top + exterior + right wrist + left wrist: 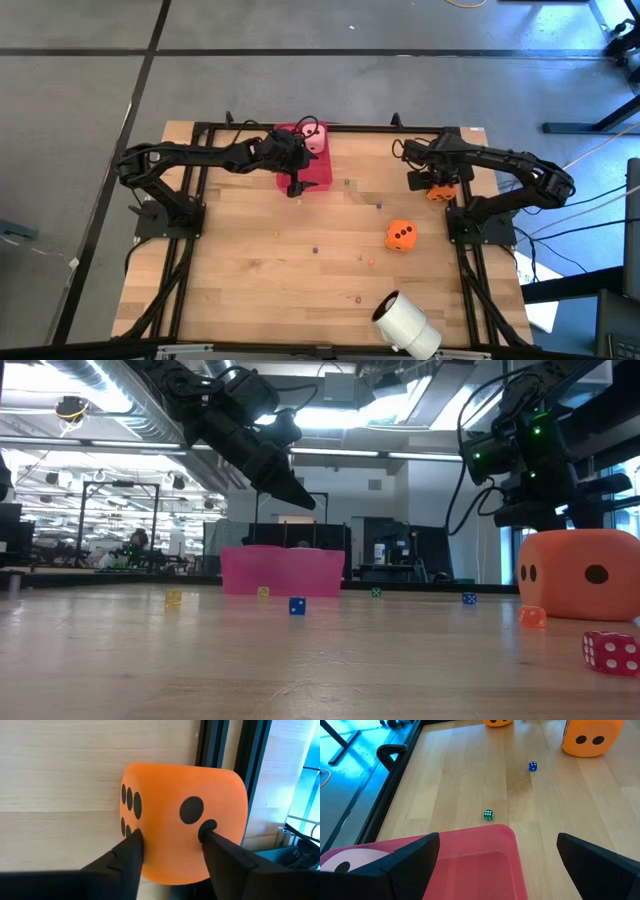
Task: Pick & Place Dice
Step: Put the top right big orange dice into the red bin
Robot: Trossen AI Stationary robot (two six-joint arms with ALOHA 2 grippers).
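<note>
The right hand (170,840) is pinching an orange die (182,820) at the tabletop's (300,260) right edge — both fingers are pressing into its soft faces. The left hand (296,172) is hovering spread wide over the red tray (318,172), where a pale pink die (316,139) is sitting, seemingly at its far end. The second orange die (401,235) is lying loose mid-table — well apart from both hands.
</note>
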